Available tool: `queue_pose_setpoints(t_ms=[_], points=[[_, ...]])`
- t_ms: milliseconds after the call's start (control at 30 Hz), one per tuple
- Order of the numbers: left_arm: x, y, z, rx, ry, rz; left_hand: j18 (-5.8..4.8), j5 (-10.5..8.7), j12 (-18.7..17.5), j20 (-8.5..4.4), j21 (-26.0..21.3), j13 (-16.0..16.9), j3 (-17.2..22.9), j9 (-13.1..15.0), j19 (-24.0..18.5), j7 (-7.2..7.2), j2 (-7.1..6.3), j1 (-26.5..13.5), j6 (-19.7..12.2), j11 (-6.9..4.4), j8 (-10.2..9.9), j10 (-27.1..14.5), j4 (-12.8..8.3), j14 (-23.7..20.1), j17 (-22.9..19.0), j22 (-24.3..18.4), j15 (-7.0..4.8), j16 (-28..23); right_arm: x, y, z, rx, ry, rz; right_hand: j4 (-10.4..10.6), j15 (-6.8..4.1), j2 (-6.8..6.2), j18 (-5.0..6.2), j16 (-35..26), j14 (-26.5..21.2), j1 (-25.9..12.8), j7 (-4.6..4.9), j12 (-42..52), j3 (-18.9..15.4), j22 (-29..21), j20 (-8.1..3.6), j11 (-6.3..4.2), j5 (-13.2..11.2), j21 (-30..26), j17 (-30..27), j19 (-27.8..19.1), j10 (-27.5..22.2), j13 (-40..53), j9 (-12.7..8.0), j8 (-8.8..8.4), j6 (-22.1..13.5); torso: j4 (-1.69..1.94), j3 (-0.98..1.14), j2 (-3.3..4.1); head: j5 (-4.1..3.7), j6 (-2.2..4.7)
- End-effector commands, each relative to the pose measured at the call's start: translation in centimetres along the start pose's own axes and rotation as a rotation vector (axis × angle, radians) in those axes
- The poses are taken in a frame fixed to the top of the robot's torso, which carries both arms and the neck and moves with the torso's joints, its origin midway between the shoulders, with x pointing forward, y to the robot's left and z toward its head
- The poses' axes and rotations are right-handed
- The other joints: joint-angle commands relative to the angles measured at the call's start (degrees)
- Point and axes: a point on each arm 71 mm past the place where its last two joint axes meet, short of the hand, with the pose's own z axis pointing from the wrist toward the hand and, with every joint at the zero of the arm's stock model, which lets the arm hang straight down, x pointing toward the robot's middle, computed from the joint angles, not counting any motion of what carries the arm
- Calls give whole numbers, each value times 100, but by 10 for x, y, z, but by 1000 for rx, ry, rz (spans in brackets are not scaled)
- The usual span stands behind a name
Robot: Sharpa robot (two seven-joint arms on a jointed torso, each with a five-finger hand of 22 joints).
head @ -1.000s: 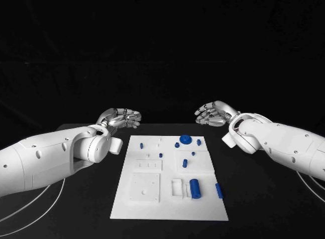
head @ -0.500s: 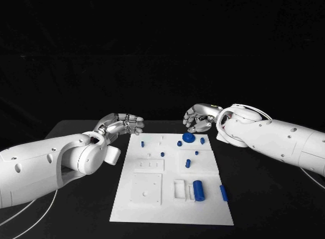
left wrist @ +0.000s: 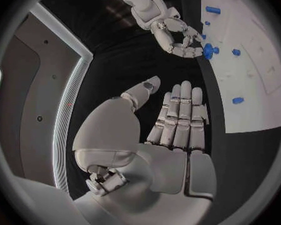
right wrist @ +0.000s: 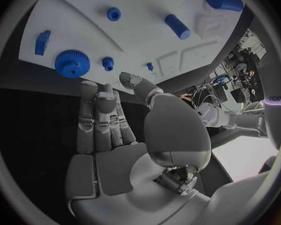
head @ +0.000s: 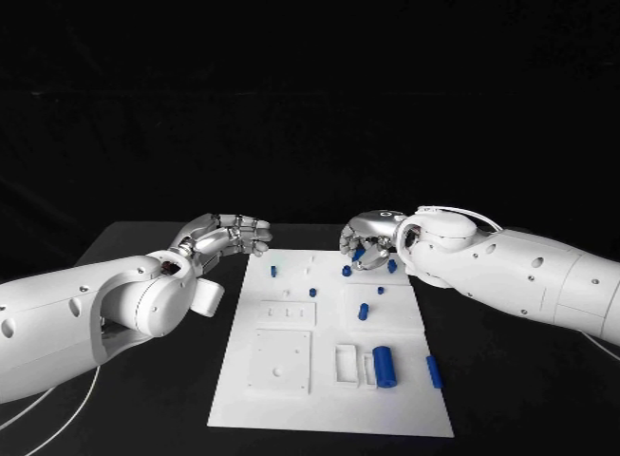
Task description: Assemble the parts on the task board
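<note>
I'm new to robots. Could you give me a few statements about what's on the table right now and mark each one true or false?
1. The right robot hand is above the far end of the task board, close to the blue gear. True.
2. The left robot hand holds a blue part. False: it holds nothing and its fingers are apart.
3. A large blue cylinder lies near the board's near right corner. True.
4. The board is black. False: it is white, on a black table.
</note>
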Motion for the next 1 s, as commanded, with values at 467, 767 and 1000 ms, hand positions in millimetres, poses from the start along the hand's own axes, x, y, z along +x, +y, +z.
queue_pose_setpoints(t_ms=[467, 767, 1000], points=[[4, -8, -1, 25, 16, 0, -29, -113, -64, -43, 28, -7, 2, -18, -13, 15, 0, -156, 38, -22, -37, 65, -9, 11, 18, 54, 13, -35, -1, 7, 4, 44, -10, -160, 8, 0, -123, 265, 103, -64, -50, -11, -66, 93, 134, 0, 0, -136, 137, -53, -79, 64, 15, 23, -41, 49, 72, -26, 171, -45, 43], [4, -9, -1, 24, 16, 1, -29, -122, -69, -43, 28, -7, 3, -19, -15, 13, -10, -162, 40, -24, -37, 69, -12, 8, 18, 55, 13, -38, 2, 3, 5, 55, 8, -167, 6, -7, -121, 265, 150, -72, -94, -21, -74, 129, 129, -9, -7, -264, 187, -80, -86, 92, 24, 41, -43, 80, 77, -34, 227, -49, 66], [3, -8, 0, 12, 8, 4, -29, -125, -79, -42, 27, -9, 7, -22, -19, 15, -13, -168, 35, -21, -43, 66, -12, 3, 18, 55, 15, -43, 3, 3, 5, 52, 22, -170, 7, -29, -94, 265, 184, -81, -133, -44, -50, 150, 125, -14, -30, -318, 220, -103, -96, 170, 48, 67, -19, 151, 65, -39, 284, -56, 58]])
